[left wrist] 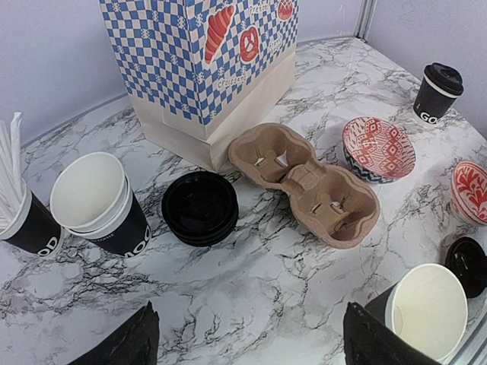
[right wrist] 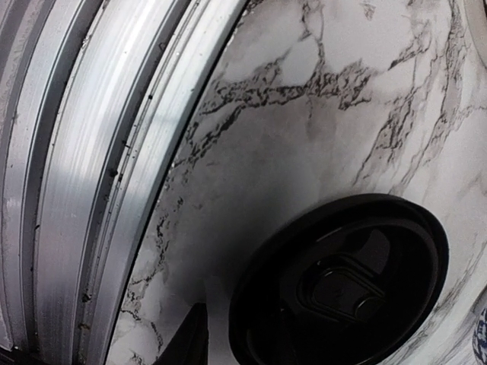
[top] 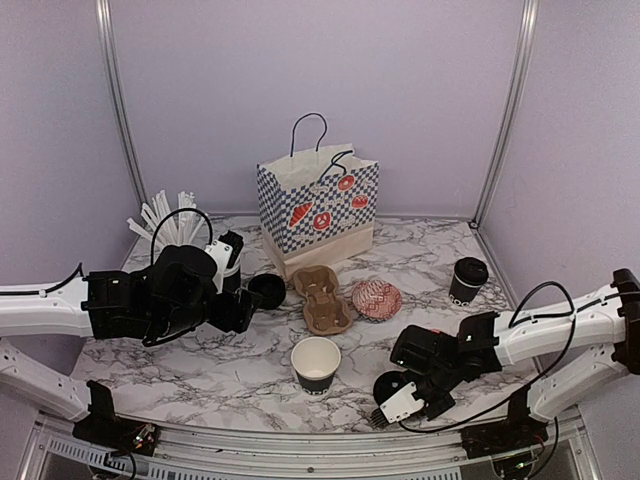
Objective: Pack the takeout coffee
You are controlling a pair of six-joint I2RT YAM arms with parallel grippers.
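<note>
One open cup [top: 316, 360] stands empty; left jaws wide, holding nothing; right jaws unclear.

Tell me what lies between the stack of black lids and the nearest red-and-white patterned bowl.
The cardboard cup carrier lies between the lid stack and the bowl. The left wrist view shows it best, and the top view confirms it.

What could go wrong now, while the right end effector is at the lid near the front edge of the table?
1. The lid lies close to the rail at the near edge. If the right end effector slips, it may push the lid off.
2. The open cup stands nearby and looks empty. A careless move towards it could tip it.
</note>
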